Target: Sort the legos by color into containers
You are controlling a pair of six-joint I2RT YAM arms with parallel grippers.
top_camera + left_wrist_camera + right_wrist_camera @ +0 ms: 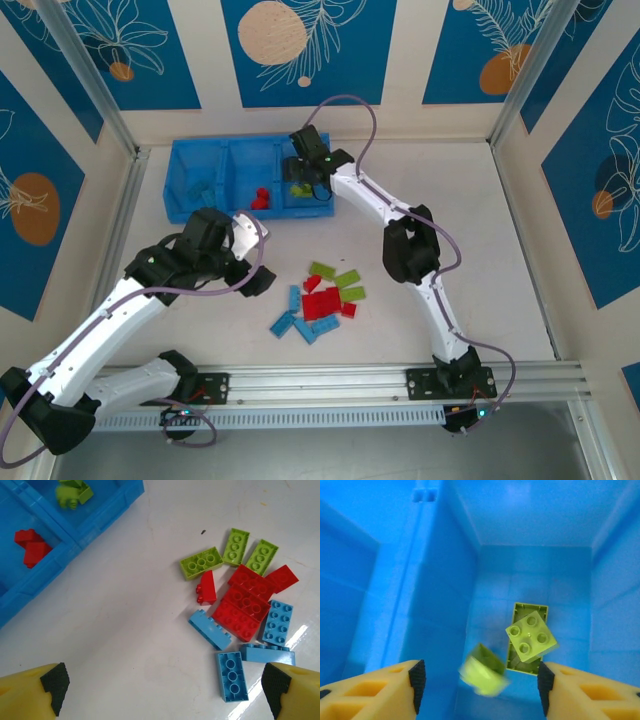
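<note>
The top view looks down from behind on the whole table (480, 250). The left wrist view looks down on loose bricks (240, 605) and the tray (95, 520) corner; the right looks closely into its right compartment (535, 570), shared by all.

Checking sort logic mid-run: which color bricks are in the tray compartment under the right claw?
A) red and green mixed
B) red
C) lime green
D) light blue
C: in the right wrist view, lime green bricks lie on the floor of the compartment below the open right claw, with no other color in it.
</note>
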